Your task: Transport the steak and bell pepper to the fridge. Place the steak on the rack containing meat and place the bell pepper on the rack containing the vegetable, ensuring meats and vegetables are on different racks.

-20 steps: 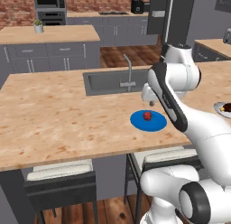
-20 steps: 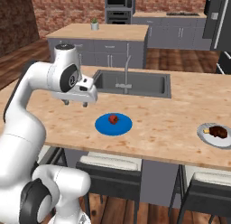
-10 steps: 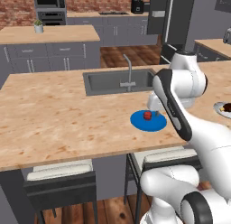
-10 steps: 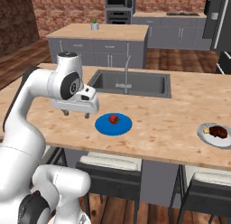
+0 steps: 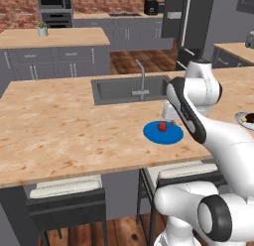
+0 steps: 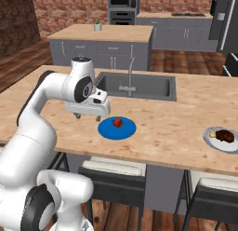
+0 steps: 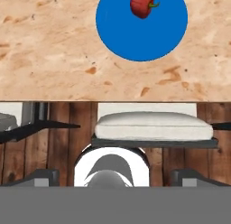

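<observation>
The bell pepper (image 6: 117,122) (image 5: 161,126) (image 7: 142,4), small and red, lies on a blue plate (image 6: 128,131) (image 5: 171,136) (image 7: 135,38) on the island counter. My gripper (image 6: 88,117) hangs open and empty above the counter's front edge, just left of the plate in the right base view. In the hand view one dark fingertip (image 7: 40,175) stands far from the other. The steak (image 6: 225,135) (image 5: 250,117) rests on a pale plate (image 6: 214,140) far to the right. At the back right stands the dark fridge (image 6: 226,20) (image 5: 186,17), its doors open.
A sink (image 6: 153,88) with a faucet (image 6: 131,71) lies behind the blue plate. Cushioned stools (image 7: 153,126) (image 6: 111,167) stand under the counter's front edge. A second island (image 6: 102,34) sits further back.
The arm has swung down and toward the blue plate. The jaws look about as open as before. Pepper and steak have not moved.
</observation>
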### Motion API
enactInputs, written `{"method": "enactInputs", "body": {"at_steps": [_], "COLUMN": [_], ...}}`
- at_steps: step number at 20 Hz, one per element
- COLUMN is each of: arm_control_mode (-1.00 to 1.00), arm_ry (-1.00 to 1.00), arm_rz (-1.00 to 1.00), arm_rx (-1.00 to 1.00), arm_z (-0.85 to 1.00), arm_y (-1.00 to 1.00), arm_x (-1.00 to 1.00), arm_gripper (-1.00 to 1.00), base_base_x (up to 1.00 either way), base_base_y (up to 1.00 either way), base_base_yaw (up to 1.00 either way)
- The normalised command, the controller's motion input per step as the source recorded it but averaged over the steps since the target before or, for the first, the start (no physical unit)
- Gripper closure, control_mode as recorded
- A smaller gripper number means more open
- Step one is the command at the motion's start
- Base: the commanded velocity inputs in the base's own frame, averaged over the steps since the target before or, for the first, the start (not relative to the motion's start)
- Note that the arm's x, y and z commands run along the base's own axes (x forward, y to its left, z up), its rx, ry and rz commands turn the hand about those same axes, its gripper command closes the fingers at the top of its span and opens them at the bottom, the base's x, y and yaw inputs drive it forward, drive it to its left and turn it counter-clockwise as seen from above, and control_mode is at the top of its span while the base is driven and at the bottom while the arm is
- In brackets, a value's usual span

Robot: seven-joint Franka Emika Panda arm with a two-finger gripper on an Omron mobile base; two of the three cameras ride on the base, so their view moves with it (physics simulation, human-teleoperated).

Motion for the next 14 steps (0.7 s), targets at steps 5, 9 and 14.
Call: {"method": "enactInputs", "body": {"at_steps": [5,9,14], "arm_control_mode": [-1.00,-1.00,-1.00], "arm_ry": [0.00,0.03,0.04], "arm_rz": [0.00,0.00,0.00], "arm_rx": [0.00,0.00,0.00], "arm_z": [-0.27,-0.26,-0.18], "arm_y": [-0.12,-0.32,-0.14], "arm_x": [0.47,0.26,0.30], "arm_gripper": [-1.00,-1.00,-1.00], "base_base_x": [0.00,0.00,0.00], "base_base_y": [0.00,0.00,0.00], "base_base_yaw": [0.00,0.00,0.00]}}
